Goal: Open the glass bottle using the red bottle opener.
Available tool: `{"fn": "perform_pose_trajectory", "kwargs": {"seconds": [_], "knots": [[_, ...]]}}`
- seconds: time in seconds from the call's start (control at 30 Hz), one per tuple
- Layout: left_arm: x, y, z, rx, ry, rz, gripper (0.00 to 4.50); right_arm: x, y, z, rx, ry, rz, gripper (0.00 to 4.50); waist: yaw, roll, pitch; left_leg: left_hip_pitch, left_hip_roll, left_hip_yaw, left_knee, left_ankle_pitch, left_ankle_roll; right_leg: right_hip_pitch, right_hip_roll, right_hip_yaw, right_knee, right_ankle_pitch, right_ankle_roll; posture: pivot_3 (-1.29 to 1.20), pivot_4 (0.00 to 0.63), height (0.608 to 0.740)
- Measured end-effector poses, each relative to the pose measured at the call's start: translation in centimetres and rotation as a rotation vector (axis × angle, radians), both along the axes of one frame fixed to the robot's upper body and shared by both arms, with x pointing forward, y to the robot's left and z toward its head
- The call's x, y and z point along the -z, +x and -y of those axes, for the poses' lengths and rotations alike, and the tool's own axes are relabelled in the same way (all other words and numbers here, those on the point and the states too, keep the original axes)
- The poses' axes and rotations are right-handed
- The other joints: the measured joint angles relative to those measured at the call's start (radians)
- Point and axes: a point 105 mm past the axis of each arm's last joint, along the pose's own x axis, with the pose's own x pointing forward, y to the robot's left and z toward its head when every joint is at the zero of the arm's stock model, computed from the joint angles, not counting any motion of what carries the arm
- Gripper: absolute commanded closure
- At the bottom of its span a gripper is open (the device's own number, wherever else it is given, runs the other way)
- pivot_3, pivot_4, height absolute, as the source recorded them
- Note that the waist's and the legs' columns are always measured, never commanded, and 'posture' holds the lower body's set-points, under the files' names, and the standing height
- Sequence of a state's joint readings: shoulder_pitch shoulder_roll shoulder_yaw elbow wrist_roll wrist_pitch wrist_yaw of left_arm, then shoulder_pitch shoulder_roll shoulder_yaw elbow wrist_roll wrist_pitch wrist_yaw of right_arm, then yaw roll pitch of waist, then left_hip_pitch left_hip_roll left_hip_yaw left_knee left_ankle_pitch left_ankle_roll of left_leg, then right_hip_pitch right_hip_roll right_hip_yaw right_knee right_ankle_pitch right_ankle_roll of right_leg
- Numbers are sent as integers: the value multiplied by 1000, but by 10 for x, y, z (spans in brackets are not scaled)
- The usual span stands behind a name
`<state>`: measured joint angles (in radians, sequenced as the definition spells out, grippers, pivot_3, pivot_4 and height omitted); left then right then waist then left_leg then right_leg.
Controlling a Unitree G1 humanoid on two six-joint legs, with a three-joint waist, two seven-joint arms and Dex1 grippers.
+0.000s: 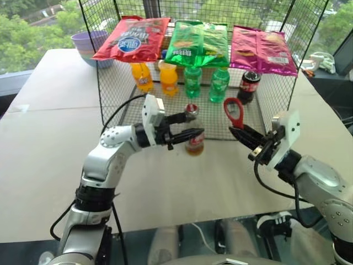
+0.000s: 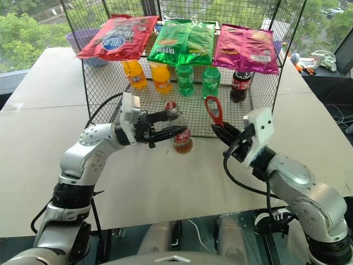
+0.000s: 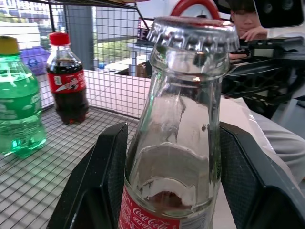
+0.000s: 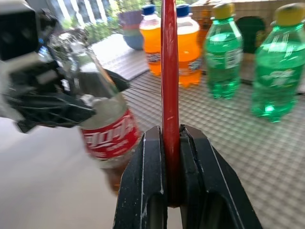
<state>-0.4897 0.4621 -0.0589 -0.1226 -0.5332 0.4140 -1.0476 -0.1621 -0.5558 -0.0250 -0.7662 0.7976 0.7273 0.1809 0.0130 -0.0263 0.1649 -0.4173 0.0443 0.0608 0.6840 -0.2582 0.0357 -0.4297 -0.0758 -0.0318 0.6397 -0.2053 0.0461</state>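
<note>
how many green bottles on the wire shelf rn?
2. Both green bottles stand side by side mid-shelf under the green chip bag: one next to the orange bottles, the other beside the dark cola bottle. None looks hidden.

red bottle opener, red-labelled glass bottle

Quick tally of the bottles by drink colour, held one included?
Orange: 2
Green: 2
Dark cola: 2, the plastic bottle and the glass bottle in the left gripper
Total: 6
</note>
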Motion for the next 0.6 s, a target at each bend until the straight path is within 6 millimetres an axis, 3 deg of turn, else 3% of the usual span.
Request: {"fn": "perform_pose_trajectory", "kwargs": {"seconds": [0.1, 0.33, 0.6], "knots": [[12, 1, 11, 39, 29, -25, 2354, 2, 5, -2, 30, -110, 72, 4500, 0, 0, 0, 0, 0, 0, 0, 0, 0, 0, 0, 0, 0, 0, 0, 0, 150, 740], [12, 5, 25, 78, 38, 7, 2354, 1, 18, -5, 111, -384, 341, 4500, 1, 0, 0, 0, 0, 0, 1, 0, 0, 0, 0, 0, 0, -1, 1, 0, 150, 740], [14, 7, 26, 92, 30, 12, 2354, 4, 17, -9, 117, -616, 640, 4500, 1, 0, 0, 0, 0, 0, 1, 0, 0, 0, 0, 1, 0, -1, 2, 0, 150, 740]]}}
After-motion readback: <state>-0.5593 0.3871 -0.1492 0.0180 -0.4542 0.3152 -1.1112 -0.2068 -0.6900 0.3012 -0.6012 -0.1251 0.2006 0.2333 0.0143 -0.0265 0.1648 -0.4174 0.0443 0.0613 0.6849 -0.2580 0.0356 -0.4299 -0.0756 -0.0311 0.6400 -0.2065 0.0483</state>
